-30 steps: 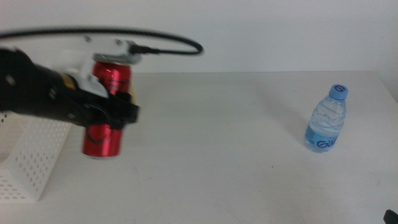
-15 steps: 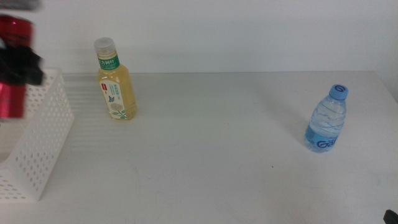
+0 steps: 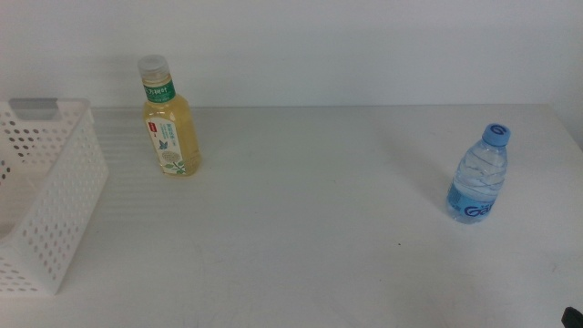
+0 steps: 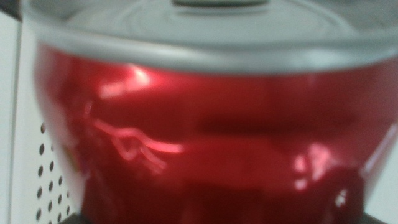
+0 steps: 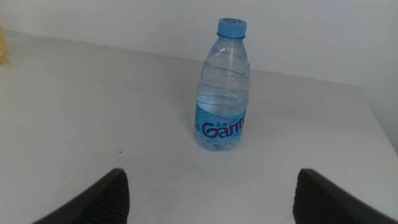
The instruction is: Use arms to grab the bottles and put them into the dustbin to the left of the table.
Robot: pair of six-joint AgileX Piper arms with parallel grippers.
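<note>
A red can (image 4: 205, 137) fills the left wrist view, with my left gripper (image 4: 211, 219) shut on it; only dark slivers of the jaws show. The perforated white wall of the dustbin (image 4: 25, 155) is right beside the can. That arm is out of the middle view. The dustbin (image 3: 55, 210) stands at the table's left edge. A yellow tea bottle (image 3: 169, 123) stands upright just right of it. The blue-capped water bottle (image 3: 477, 178) stands at the far right. My right gripper (image 5: 211, 193) is open, short of the water bottle (image 5: 222, 93) and apart from it.
The white table (image 3: 301, 210) runs to a white wall at the back. Its right edge lies to the right of the water bottle. A dark tip of the right gripper (image 3: 574, 315) shows at the bottom right corner of the middle view.
The left arm carried the red can leftward over the dustbin and out of the middle view, uncovering the tea bottle. The water bottle and right arm have not moved.
</note>
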